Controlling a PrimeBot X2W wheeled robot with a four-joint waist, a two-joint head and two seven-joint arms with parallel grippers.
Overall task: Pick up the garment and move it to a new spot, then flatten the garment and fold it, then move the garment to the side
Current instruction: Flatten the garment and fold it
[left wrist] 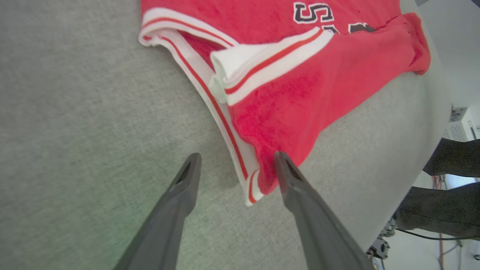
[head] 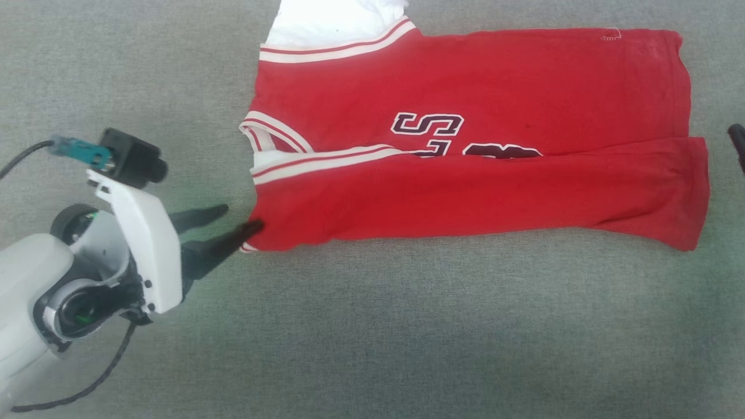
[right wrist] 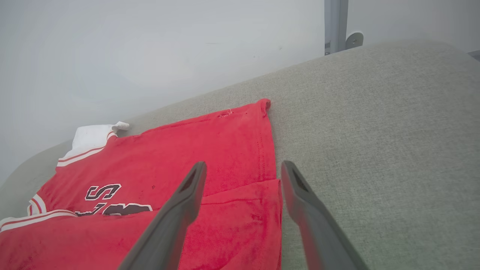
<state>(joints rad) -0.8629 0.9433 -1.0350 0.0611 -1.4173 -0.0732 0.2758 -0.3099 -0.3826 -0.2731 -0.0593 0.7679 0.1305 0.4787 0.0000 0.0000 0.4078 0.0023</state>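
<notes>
A folded-over flap [head: 465,198] of the garment [head: 465,81] hides most of the chest numbers [head: 500,151]; the far white sleeve [head: 332,20] runs off the head view's top edge.

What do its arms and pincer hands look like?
The left arm has a smooth white shell, a black wrist camera with a teal plug, and loose black cables. The left gripper and right gripper each have two long, tapering dark fingers.
</notes>
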